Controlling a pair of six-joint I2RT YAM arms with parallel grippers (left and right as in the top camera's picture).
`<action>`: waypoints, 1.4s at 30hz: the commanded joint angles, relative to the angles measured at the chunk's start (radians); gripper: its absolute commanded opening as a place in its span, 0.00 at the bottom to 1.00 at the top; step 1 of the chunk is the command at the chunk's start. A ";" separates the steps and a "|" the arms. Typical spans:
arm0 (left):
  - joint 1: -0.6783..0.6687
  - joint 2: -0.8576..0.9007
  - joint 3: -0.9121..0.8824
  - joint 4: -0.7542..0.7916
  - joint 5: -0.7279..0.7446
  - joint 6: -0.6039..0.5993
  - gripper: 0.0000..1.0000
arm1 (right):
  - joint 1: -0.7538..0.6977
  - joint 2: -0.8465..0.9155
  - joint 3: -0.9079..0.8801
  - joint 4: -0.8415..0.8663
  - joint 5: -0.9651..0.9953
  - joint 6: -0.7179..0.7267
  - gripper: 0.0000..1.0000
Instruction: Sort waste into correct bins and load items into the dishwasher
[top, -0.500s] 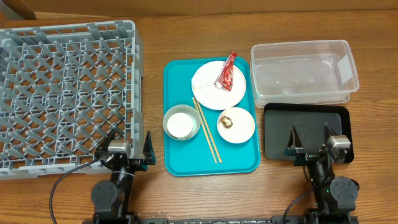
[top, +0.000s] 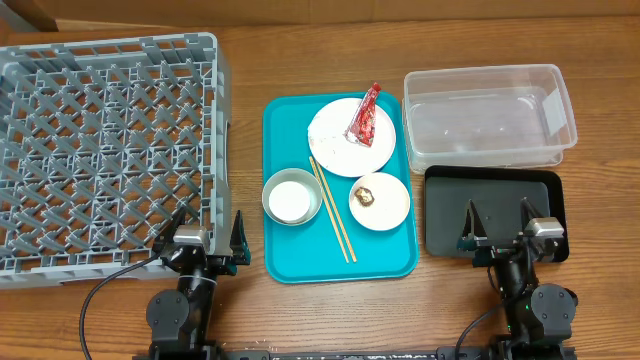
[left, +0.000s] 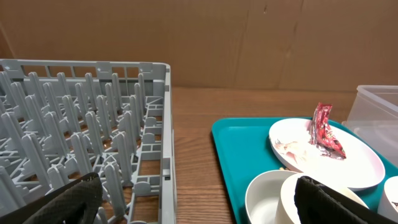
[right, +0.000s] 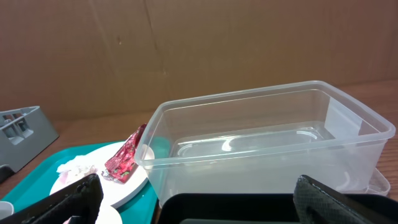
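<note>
Both end effectors sit at my near edge of the bench (top: 300, 40). The left end effector (top: 205, 235) has its fingers spread wide with nothing between them, and it sits by the near right corner of the grey dish rack (top: 215, 120). The right end effector (top: 498, 228) is spread just as wide and also empty, over the near edge of the flat black tray (top: 495, 190).

Just beyond the black tray and touching it is the clear plastic tub (top: 560, 110); I see nothing in it from the right wrist view.

Between the rack and the two bins lies the teal tray (top: 285, 255), which carries all the task's things. At its far end is the large white plate (top: 335, 150). The red snack wrapper (top: 366, 117) stands propped on the plate's right side, and a crumpled white tissue (right: 74, 165) lies on the plate beside it.

Nearer to me on the left of the tray is the grey metal bowl (top: 268, 192), with the small white cup (top: 292, 200) sitting inside it. The wooden chopsticks (top: 331, 210) lie just right of the bowl, running diagonally toward the tray's near right corner. To their right is the small dish (top: 392, 208), with the brown food lump (top: 366, 194) on it.

Loose rice is too small for me to make out. The rack holds no dishes.
</note>
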 joint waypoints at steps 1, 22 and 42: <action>-0.005 -0.009 -0.004 -0.003 -0.003 -0.006 1.00 | -0.008 -0.011 -0.010 0.006 0.001 -0.004 1.00; -0.005 -0.009 -0.004 -0.003 -0.003 -0.006 1.00 | -0.008 -0.011 -0.010 0.008 0.001 -0.004 1.00; -0.005 0.154 0.255 -0.269 -0.006 -0.121 1.00 | -0.008 0.153 0.222 -0.134 -0.109 0.116 1.00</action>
